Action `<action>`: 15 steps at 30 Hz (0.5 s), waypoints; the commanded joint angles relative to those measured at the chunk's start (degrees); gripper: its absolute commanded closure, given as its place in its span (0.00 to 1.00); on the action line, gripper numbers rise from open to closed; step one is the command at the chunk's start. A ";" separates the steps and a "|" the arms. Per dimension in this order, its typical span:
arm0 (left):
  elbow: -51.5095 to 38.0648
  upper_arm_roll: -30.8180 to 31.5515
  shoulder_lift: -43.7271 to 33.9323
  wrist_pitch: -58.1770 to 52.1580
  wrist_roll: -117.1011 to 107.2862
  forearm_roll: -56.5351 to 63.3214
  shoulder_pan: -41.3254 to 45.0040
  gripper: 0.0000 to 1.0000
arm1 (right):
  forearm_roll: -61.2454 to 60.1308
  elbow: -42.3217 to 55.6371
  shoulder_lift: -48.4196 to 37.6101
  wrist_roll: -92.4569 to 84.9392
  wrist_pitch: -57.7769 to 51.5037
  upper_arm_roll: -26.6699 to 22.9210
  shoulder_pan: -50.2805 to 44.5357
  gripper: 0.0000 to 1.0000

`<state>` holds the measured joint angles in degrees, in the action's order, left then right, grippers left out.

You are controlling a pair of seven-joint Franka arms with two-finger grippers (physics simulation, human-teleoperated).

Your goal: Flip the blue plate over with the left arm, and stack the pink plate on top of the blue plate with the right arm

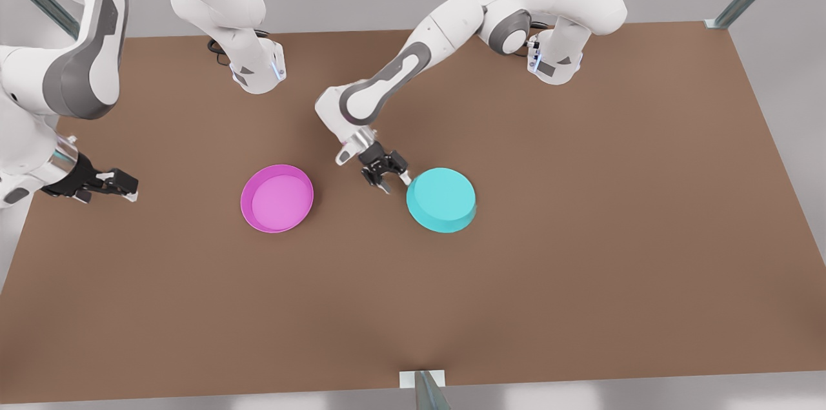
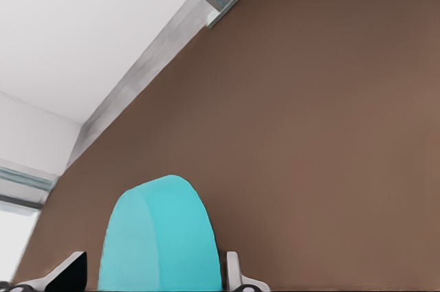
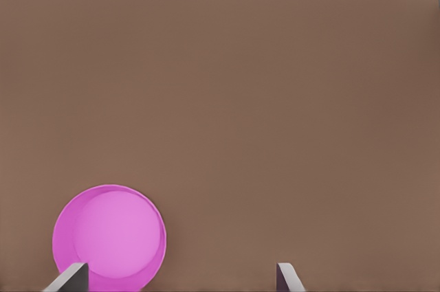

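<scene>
Left tool (image 1: 393, 179) straddles blue plate (image 2: 161, 237) — upside-down in front view.

Two plates on one brown table (image 1: 581, 268): one blue plate (image 1: 441, 199), one pink plate (image 1: 277, 197). Two white arms, each with one black two-finger gripper: left gripper (image 1: 391, 179) beside the blue plate, right gripper (image 1: 122, 189) at the front view's left edge. Three metal frame posts visible at the table edges.
</scene>
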<state>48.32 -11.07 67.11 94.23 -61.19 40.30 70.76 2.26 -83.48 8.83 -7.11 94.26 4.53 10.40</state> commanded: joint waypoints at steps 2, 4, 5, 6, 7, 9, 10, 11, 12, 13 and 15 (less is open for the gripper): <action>-0.42 -0.35 -1.10 2.89 -1.65 -17.17 -0.71 0.00 | 0.03 0.16 0.31 -0.80 -2.06 -0.04 0.14 0.00; -2.71 -0.35 -6.89 6.83 -5.69 -30.78 -5.97 0.00 | -0.68 0.43 2.15 -1.33 -4.00 -0.04 -0.29 0.00; -2.71 -0.27 -9.96 7.46 -6.31 -37.37 -9.39 0.00 | -1.20 -0.10 2.59 -1.94 -2.85 0.13 0.14 0.00; -2.18 -0.44 -14.80 6.67 -6.23 -47.75 -14.94 0.00 | -3.04 -0.27 3.82 -5.37 -1.98 0.04 0.40 0.00; -2.09 -0.35 -18.32 4.13 -5.61 -51.72 -20.39 0.00 | -4.45 -2.11 4.70 -7.13 -0.40 0.13 0.85 0.00; -1.83 -0.79 -23.42 -6.05 12.53 -55.16 -29.35 0.00 | -6.03 -8.87 5.41 -14.40 4.51 0.31 1.89 0.00; 2.99 -4.29 -27.80 -10.64 28.88 -55.07 -32.96 0.00 | -8.14 -17.21 3.92 -21.61 12.59 0.22 3.65 0.00; 5.38 -12.47 -29.23 -14.42 42.18 -55.16 -33.41 0.00 | -8.41 -26.20 1.01 -23.21 20.61 0.48 3.75 0.00; 5.38 -18.27 -29.84 -17.94 52.20 -55.24 -33.49 0.00 | -8.41 -27.52 1.01 -23.65 21.05 0.40 3.57 0.00; 5.38 -24.07 -30.19 -20.49 61.52 -55.24 -33.50 0.00 | -8.41 -28.40 1.54 -25.41 21.93 0.04 3.31 0.00; 8.98 -19.19 -37.74 -20.58 64.35 -54.11 -41.21 0.00 | -8.59 -30.24 3.21 -28.40 23.51 -0.31 3.48 0.00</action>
<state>59.59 -20.68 25.43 74.55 3.17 -11.15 23.28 -6.31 -113.84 13.35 -36.89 118.25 4.22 13.88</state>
